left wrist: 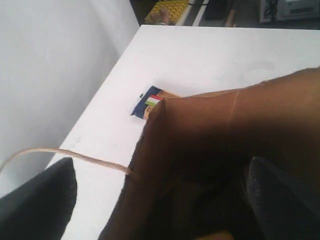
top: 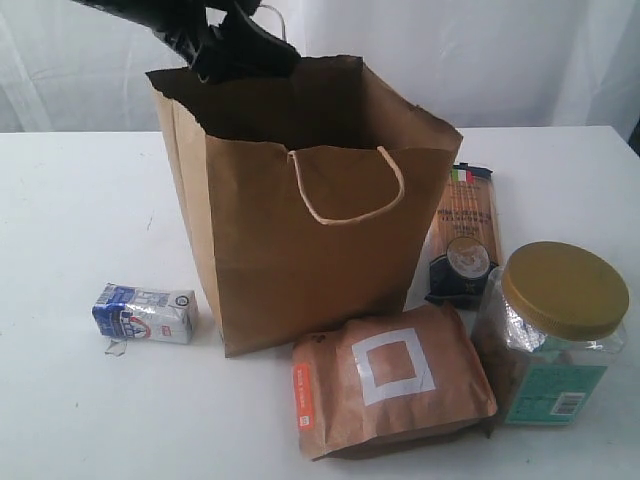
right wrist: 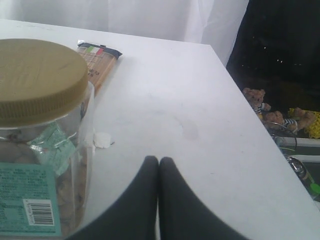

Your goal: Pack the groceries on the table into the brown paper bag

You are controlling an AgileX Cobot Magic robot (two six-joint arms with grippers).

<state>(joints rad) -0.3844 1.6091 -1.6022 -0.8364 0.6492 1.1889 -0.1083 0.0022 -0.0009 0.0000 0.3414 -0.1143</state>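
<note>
1. Exterior view: the bag [top: 300, 200] stands upright mid-table with its mouth open. The left gripper [top: 235, 45] hangs right at the back rim. Four groceries lie outside: the carton [top: 143, 313] left of the bag, the pouch [top: 392, 390] flat in front, the jar [top: 555, 335] at the right, and the pasta [top: 465, 235] lying beside the bag's right wall. I see no bottle or can on the table [top: 70, 200]; whether they are in the bag I cannot tell. The top is plain white and level, with a white curtain [top: 480, 60] behind.

2. Left wrist view: the jaws stand wide, with one dark finger [left wrist: 37, 205] outside the bag and the other inside, and nothing between them but the paper wall. A handle [left wrist: 65, 154] trails past. I judge this the drop-off end of a trip. The next move calls for lifting straight out without snagging the rim or cord, then going for the carton, the nearest item on that side.

3. Right wrist view: the right gripper [right wrist: 158, 200] is pinched closed and empty, low over bare table just beside the jar. Beyond the table's edge the room is dark, with teddy bears [right wrist: 257, 97] on a shelf.
</note>
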